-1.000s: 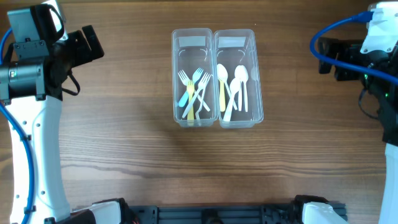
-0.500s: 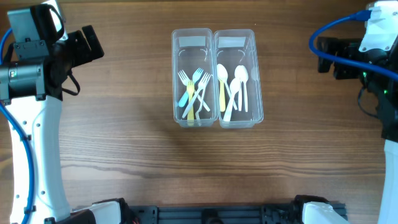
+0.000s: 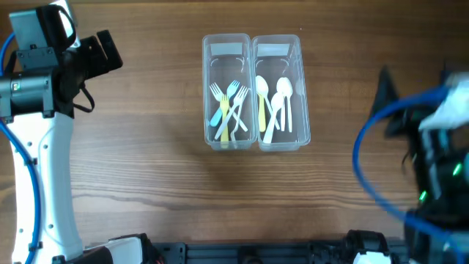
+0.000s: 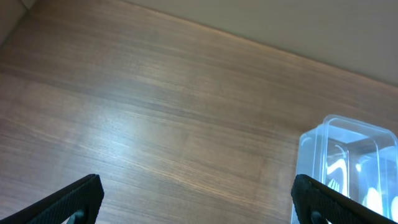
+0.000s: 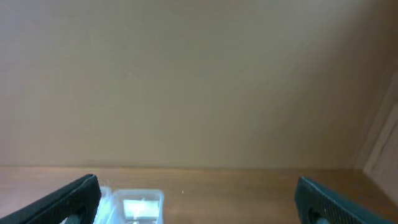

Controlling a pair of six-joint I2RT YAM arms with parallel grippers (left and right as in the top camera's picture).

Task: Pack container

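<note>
Two clear plastic containers stand side by side at the middle back of the table. The left container (image 3: 212,88) holds several forks (image 3: 229,110), blue, yellow and white. The right container (image 3: 302,88) holds several spoons (image 3: 275,103), one yellow, the rest white. My left gripper (image 3: 110,51) is open and empty at the far left; in the left wrist view (image 4: 196,199) a container (image 4: 348,162) shows at the right edge. My right arm (image 3: 432,154) is a blur at the right; its gripper (image 5: 199,199) is open and empty, with a container (image 5: 140,205) far off.
The wooden table (image 3: 146,176) stretches around the containers. A beige wall (image 5: 199,81) fills the right wrist view. A blue cable (image 3: 366,169) loops by the right arm.
My right arm has swung down from the back right toward the front right and is blurred by motion. The left arm and the containers have not moved.
</note>
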